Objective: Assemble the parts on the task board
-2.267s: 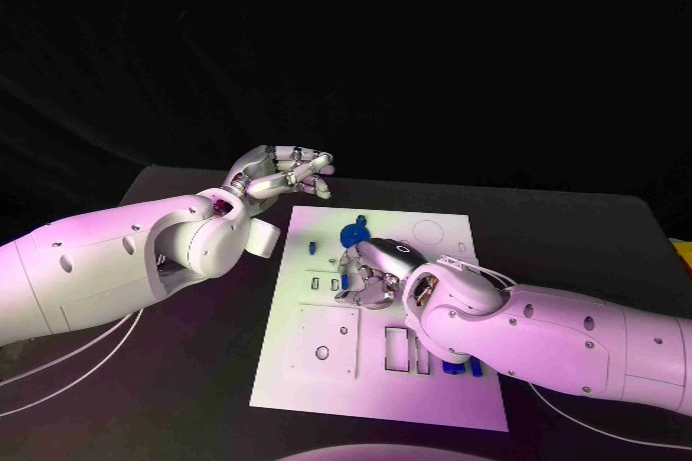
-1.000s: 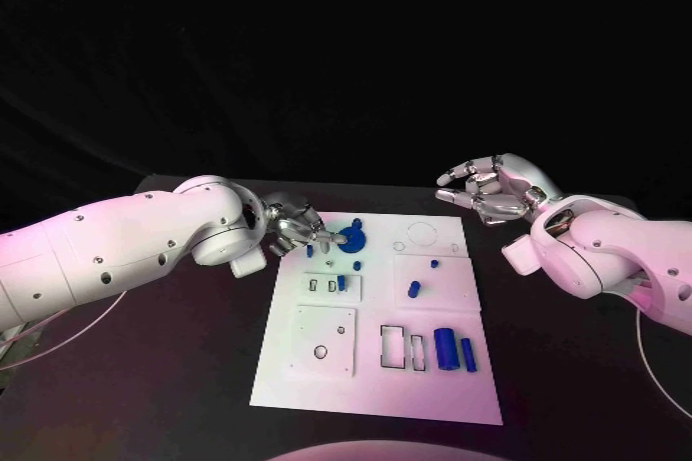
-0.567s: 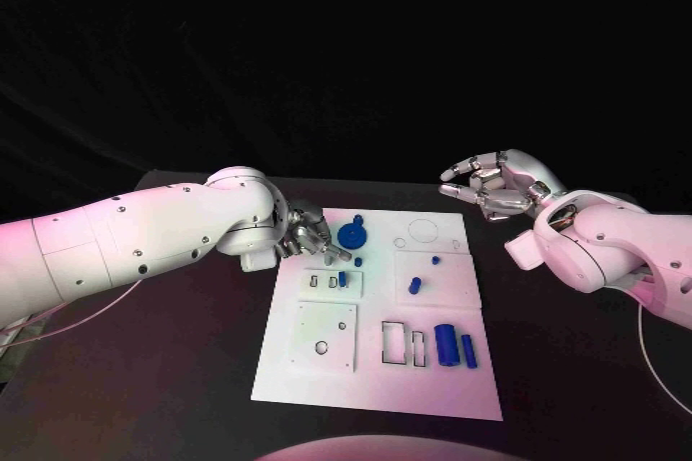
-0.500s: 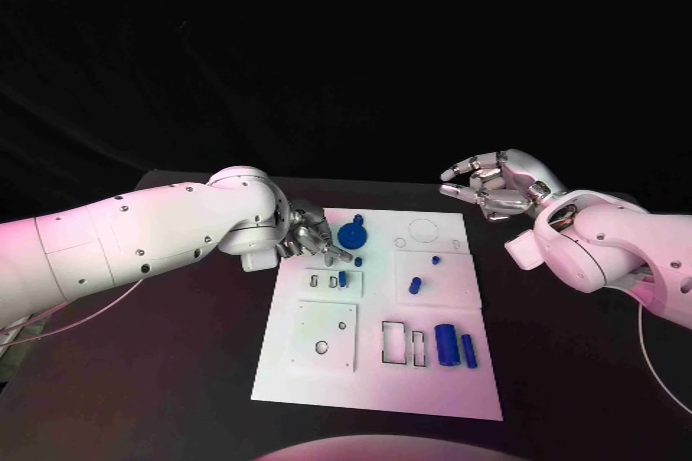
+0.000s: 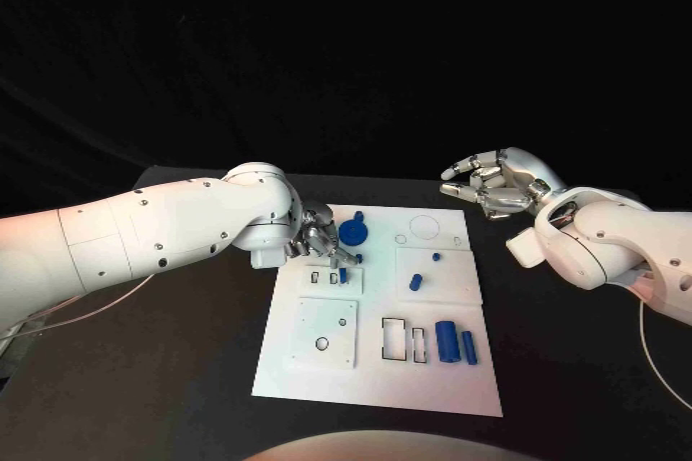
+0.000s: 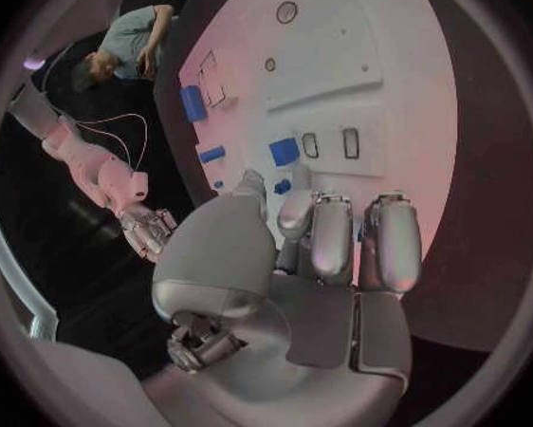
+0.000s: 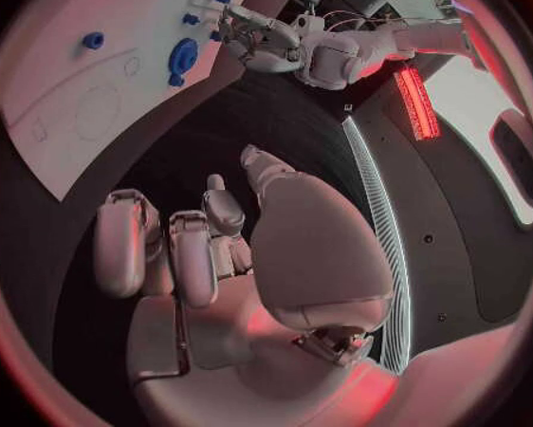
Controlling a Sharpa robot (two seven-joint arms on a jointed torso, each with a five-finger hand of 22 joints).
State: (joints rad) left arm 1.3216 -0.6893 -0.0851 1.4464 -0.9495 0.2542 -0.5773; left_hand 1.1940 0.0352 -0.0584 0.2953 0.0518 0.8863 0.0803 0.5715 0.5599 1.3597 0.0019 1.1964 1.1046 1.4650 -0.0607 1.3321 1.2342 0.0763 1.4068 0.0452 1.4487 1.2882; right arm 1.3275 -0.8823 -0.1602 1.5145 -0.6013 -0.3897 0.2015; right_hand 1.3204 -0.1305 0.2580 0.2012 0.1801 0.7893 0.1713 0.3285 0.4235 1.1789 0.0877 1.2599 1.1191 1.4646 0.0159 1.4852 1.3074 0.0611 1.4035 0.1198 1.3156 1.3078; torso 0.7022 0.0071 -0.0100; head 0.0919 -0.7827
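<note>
The white task board (image 5: 378,381) lies mid-table. My left hand (image 5: 320,243) is down at its far left edge, next to the round blue part (image 5: 356,231). In the left wrist view my left hand (image 6: 314,256) has its thumb and a fingertip near a small blue peg (image 6: 284,187) on the board (image 6: 338,57). A short blue piece (image 5: 342,275) stands by two slots. A blue peg (image 5: 414,281) lies mid-board and two blue blocks (image 5: 457,345) lie near the right edge. My right hand (image 5: 490,184) hangs raised past the far right corner with its fingers curled on nothing, as the right wrist view (image 7: 208,256) confirms.
Rectangular cut-outs (image 5: 401,343) lie beside the two blocks. A square plate with a hole (image 5: 323,333) sits in the board's near left. A ring outline (image 5: 426,225) marks the far right corner. Bare black table (image 5: 159,381) lies on both sides of the board.
My right hand has left the board's middle and risen to the far right. My left hand has come down from behind the board to its left edge, nearing the small peg.
</note>
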